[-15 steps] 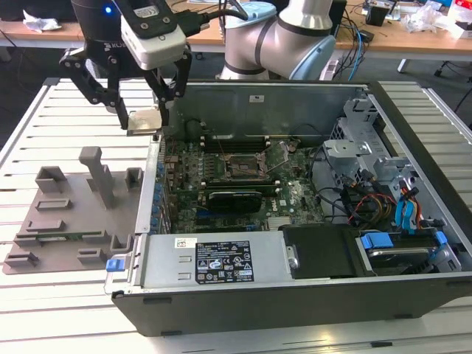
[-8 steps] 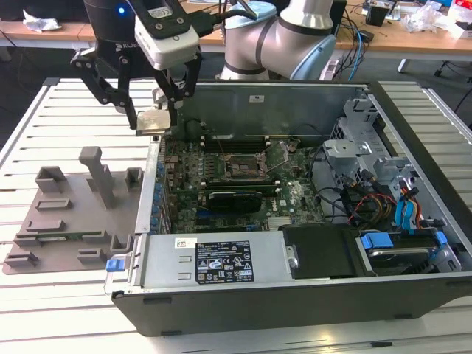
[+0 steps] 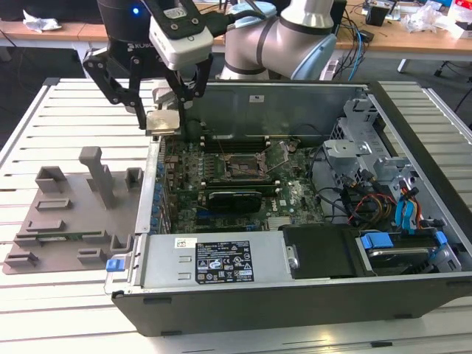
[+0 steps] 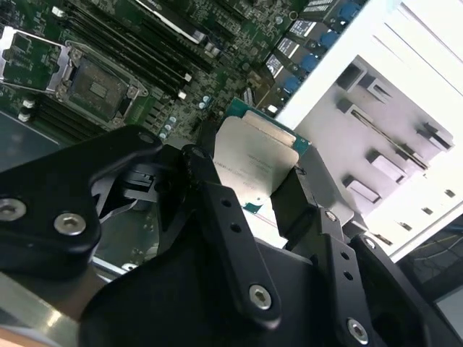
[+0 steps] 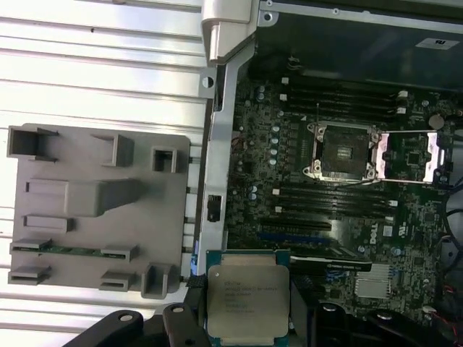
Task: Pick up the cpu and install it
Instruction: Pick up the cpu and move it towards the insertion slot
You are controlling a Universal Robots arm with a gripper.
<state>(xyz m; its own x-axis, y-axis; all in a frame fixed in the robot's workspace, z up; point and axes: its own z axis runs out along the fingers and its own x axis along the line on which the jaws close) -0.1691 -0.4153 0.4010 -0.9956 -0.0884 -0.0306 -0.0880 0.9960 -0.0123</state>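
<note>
The gripper (image 3: 164, 121) is pinching the cpu (image 5: 248, 303) by its edges, seemingly hovering well apart from the empty socket (image 5: 346, 150); pickup done, seating outstanding.

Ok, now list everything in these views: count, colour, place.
cpu: one, silver-grey top, held above the case wall at the exterior view's left.
computer case: one, black and grey, open, on the table.
motherboard: one, green, inside the case.
cpu socket: one, black with metal frame, open, on the motherboard.
black card: one, beside the socket.
label sticker: one, white-and-black, on the grey box in the case.
fixture tray: one, grey, on the table, exterior view's left.
table: one, white, slatted.
arm: one, silver-grey, behind the case.
gripper: one, black, closed on the cpu.
</note>
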